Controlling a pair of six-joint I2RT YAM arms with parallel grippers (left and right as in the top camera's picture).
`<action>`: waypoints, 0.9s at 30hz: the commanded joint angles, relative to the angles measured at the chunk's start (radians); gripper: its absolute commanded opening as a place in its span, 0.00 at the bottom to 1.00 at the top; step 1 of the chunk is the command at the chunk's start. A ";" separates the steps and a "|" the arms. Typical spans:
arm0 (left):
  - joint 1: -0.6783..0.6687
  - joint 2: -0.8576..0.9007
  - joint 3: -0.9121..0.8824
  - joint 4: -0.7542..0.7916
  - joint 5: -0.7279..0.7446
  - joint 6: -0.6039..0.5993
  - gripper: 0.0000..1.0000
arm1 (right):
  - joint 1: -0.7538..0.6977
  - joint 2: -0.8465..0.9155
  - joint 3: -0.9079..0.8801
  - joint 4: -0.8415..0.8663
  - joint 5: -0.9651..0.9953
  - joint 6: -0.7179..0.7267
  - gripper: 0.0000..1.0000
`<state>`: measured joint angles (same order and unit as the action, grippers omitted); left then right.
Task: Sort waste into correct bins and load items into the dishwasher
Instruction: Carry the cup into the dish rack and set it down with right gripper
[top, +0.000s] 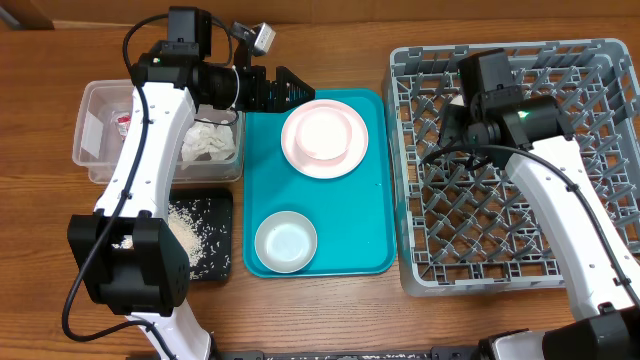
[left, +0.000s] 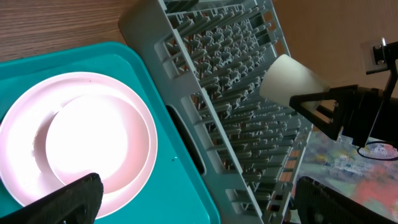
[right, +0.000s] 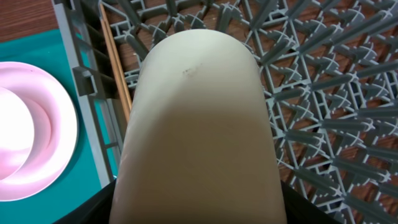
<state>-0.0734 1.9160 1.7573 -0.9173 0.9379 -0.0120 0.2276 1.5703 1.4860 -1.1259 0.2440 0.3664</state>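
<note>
Cup (right: 199, 124) is being held by the right gripper (left: 305, 99) over the rack (top: 520, 250). Left gripper (top: 288, 88) is hanging wide open, close by the plate (top: 324, 138).

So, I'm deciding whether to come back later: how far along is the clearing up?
Not done yet: wrapper and napkin lie in the clear tub, rice scraps in the black tray. In hand: the right gripper holds the cup over the rack, which shows no dishes yet; the left gripper hangs open by the plate. Left: the plate, the bowl on it and the second bowl, on the teal tray.
</note>
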 joint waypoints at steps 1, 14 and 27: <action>-0.006 -0.012 0.018 -0.002 -0.010 0.004 1.00 | -0.008 0.003 -0.003 -0.005 0.017 0.005 0.55; -0.005 -0.012 0.018 -0.001 -0.014 0.004 1.00 | -0.009 0.009 -0.026 -0.006 0.012 0.005 0.55; -0.006 -0.012 0.018 0.002 -0.058 0.004 1.00 | -0.009 0.010 -0.065 0.017 -0.056 -0.003 0.55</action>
<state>-0.0734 1.9160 1.7573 -0.9161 0.8913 -0.0120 0.2230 1.5799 1.4227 -1.1172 0.2066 0.3653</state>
